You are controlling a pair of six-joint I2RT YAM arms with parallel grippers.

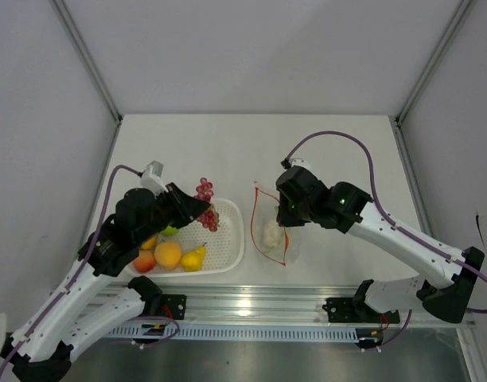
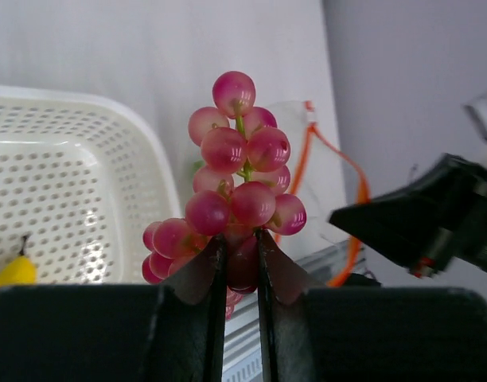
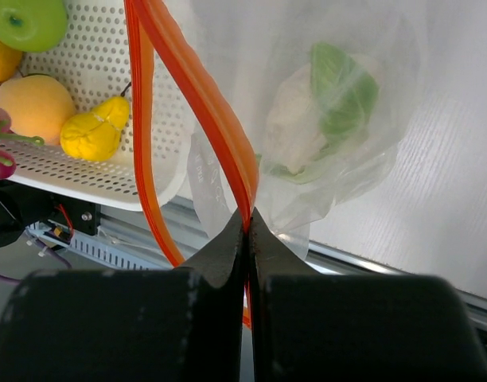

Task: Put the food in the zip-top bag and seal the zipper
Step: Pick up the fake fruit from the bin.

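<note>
White table (image 1: 323, 151) | left gripper (image 2: 240, 240) clamps grape bunch (image 2: 239, 179) | right gripper (image 3: 247, 221) pinches zipper (image 3: 205, 111)

We are looking at smooth, glossy plastic grapes (image 2: 243, 151), a matt white plastic basket (image 2: 76, 183) pierced with small holes, a thin, clear, crinkly plastic bag (image 3: 371, 171) and its smooth orange strip (image 3: 193, 95).

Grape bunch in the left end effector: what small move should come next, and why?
Probably carry the grape bunch rightward to the mouth of the zip-top bag. The left end effector is shut on it, held up beside the basket, and the right end effector pinches the zipper, holding the mouth open, with the cauliflower inside.
</note>
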